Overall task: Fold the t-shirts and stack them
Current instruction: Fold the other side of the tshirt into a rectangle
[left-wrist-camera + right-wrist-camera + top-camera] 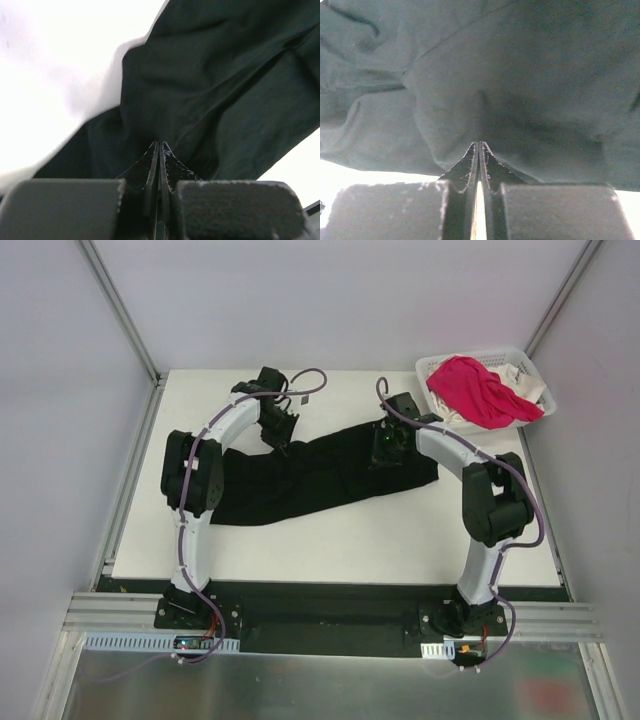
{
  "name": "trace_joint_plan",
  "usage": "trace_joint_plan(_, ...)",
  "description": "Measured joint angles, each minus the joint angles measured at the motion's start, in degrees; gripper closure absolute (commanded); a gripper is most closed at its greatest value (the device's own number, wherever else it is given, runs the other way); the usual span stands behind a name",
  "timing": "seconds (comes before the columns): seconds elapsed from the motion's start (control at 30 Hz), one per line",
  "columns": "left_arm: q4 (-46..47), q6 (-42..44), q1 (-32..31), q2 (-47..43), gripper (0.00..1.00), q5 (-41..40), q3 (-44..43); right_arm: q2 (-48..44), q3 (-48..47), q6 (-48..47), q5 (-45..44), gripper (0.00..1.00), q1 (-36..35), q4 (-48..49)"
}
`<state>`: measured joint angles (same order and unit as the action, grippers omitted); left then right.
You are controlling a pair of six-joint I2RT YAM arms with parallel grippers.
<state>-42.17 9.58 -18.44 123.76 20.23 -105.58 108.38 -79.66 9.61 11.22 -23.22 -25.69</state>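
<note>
The top view is bright and even, lit from above; the white table [330,540] has no glare, and the arms throw only soft, short shadows on it. The black shirt [300,480] is so dark that its folds hardly show; the pink shirt [480,390] is vivid and sharp. The metal plate [320,680] at the near edge gives dull, smeared reflections. In the left wrist view the table is burnt out to plain white, and the shirt edge on the left is blurred; the left gripper [159,150] is out of focus nearest the lens. In the right wrist view the shirt looks grey, hazy and soft all over.
</note>
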Motion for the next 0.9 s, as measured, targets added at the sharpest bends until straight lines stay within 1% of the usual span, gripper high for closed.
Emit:
trace_joint_plan(0.13, 0.3, -2.5, -0.3, -3.5, 1.0, -4.4, 6.2, 0.0, 0.1, -0.1, -0.1, 0.99, 3.0, 0.3)
trace_joint_plan(0.3, 1.3, -4.3, -1.5, -6.6, 1.0, -6.9, 8.7, -0.2, 3.4, -0.1, 0.0, 0.99, 4.8, 1.9)
trace_joint_plan(0.5, 2.4, -5.6, -3.0, -9.5, 1.0, -8.3, 9.9, -1.2, 9.0, 0.0, 0.5, 0.99, 7.6, 3.3)
trace_joint_plan(0.63, 2.7, -5.8, -3.0, -9.6, 1.0, -9.4, 10.2, -2.2, 10.8, 0.1, 0.8, 0.99, 9.8, 4.3)
trace_joint_plan(0.77, 2.8, -6.0, -2.9, -9.6, 1.0, -12.1, 11.2, -3.0, 12.2, 0.4, 1.2, 0.99, 10.3, 5.5)
trace_joint_plan(0.9, 2.8, -7.4, -2.8, -9.6, 1.0, -16.5, 11.4, -3.1, 12.8, 0.7, 1.4, 0.99, 10.3, 6.3)
